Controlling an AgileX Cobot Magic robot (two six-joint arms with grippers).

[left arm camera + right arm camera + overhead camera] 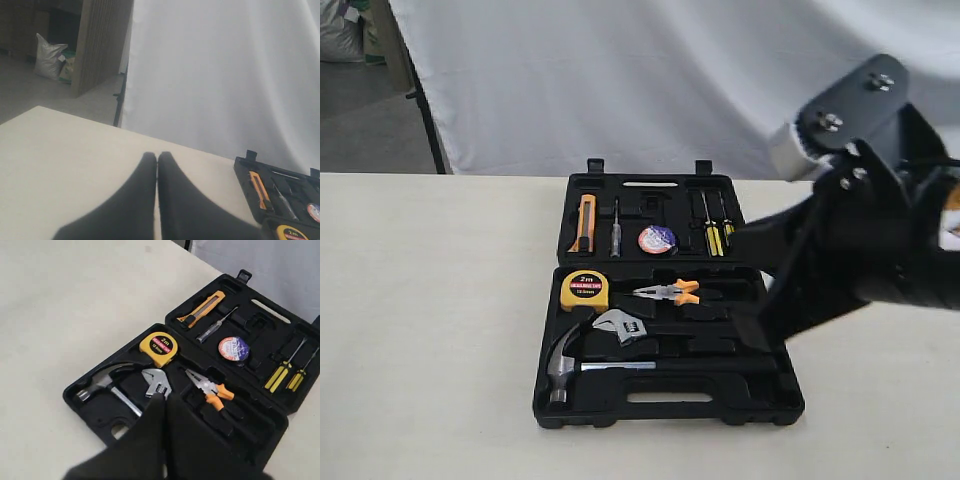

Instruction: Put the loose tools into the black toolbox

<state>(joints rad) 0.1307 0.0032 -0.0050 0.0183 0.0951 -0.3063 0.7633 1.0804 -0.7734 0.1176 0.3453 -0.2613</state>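
Note:
The black toolbox point(670, 410) lies open at the middle of the table, both halves flat. Its recesses hold a hammer point(565, 365), a wrench point(620, 325), a yellow tape measure point(584, 290), orange-handled pliers point(667, 292), an orange knife point(583, 222), a tape roll point(657, 239) and yellow screwdrivers point(713, 235). No loose tool shows on the table. My right gripper point(164, 396) hangs shut and empty above the wrench point(156, 382). My left gripper point(157, 156) is shut and empty over bare table, left of the toolbox point(247, 175).
A white cloth backdrop point(620, 80) hangs behind the table's far edge. A black stand leg point(425, 110) and a bag point(49, 57) are on the floor at the back left. Bare table point(430, 320) spreads left of the case.

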